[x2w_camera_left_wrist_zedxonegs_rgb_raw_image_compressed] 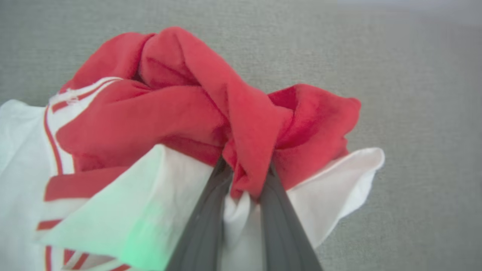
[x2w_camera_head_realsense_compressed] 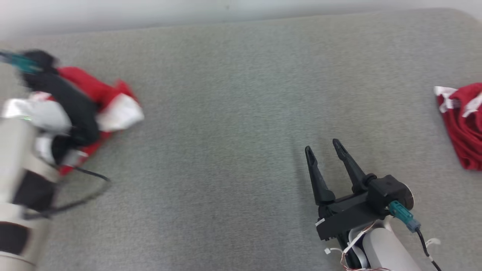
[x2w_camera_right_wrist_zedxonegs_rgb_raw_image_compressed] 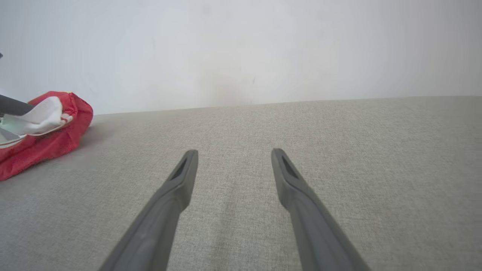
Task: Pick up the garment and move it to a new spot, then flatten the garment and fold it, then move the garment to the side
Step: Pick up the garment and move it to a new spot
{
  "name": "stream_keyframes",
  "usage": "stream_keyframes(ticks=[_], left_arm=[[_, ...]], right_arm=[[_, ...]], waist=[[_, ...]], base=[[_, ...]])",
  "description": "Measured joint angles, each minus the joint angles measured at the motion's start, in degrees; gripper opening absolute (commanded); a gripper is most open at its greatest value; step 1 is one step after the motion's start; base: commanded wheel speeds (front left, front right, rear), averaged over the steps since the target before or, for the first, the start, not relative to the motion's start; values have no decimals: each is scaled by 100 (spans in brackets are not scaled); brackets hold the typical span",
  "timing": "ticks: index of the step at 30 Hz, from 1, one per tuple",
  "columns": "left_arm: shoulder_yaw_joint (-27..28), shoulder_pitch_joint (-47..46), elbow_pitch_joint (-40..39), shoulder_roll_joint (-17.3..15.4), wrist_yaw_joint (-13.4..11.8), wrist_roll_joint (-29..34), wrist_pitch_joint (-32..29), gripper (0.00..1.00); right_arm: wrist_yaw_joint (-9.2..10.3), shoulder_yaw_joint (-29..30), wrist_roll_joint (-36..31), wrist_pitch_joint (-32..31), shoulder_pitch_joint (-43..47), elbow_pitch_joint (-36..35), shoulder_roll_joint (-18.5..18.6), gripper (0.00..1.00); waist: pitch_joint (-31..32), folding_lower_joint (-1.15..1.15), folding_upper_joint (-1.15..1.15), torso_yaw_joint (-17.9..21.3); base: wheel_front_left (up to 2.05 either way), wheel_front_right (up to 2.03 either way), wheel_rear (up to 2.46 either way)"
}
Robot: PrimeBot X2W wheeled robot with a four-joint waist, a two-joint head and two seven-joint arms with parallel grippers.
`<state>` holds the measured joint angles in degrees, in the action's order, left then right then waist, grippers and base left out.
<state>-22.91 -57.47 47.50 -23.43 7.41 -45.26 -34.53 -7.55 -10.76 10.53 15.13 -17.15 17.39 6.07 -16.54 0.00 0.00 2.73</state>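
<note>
Pinches the bunched garment [x2w_camera_left_wrist_zedxonegs_rgb_raw_image_compressed: 180, 113] at far left with the left gripper [x2w_camera_left_wrist_zedxonegs_rgb_raw_image_compressed: 246, 165]; holds the right gripper [x2w_camera_head_realsense_compressed: 323, 147] apart, empty. Barely started: grasp made, with moving, flattening, folding to come.

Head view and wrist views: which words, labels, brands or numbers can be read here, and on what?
None can be read.
On the garment: only red and white stripes, no letters.
The white tags behind the right gripper: too small to read.
</note>
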Motion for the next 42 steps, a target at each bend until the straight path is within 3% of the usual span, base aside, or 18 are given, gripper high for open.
stream_keyframes(ticks=[10,16,24,25,26,27,32,42], left_arm=[[-815,454,-535,1157,0,-474,308,0],[-1330,492,-591,1753,0,-720,877,0],[-1920,459,-327,1960,0,-730,1998,0],[-1960,453,-248,1967,0,-728,2121,31],[-1985,461,-165,1973,0,-738,2284,45],[-2030,462,-101,1970,0,-739,2408,100],[-2185,595,200,1929,1,-825,2953,100],[-2171,1380,497,1327,10,-978,4520,100]], right_arm=[[0,211,2,1,104,58,-127,100],[0,279,-12,1,163,77,-196,100],[0,350,-11,1,180,135,-253,100],[0,370,-12,1,181,146,-258,100],[0,386,-11,1,183,151,-265,100],[0,410,-12,0,190,148,-270,100],[0,535,-32,1,232,159,-287,100],[0,706,-98,1,478,182,-301,100]], waist=[[255,0,0,414],[346,0,0,648],[401,0,0,868],[412,0,0,873],[425,0,0,873],[438,0,0,867],[540,0,0,790],[926,0,0,545]], base=[[0,0,0],[0,0,0],[0,0,0],[0,0,0],[0,0,0],[0,0,0],[0,0,0],[0,0,0]])
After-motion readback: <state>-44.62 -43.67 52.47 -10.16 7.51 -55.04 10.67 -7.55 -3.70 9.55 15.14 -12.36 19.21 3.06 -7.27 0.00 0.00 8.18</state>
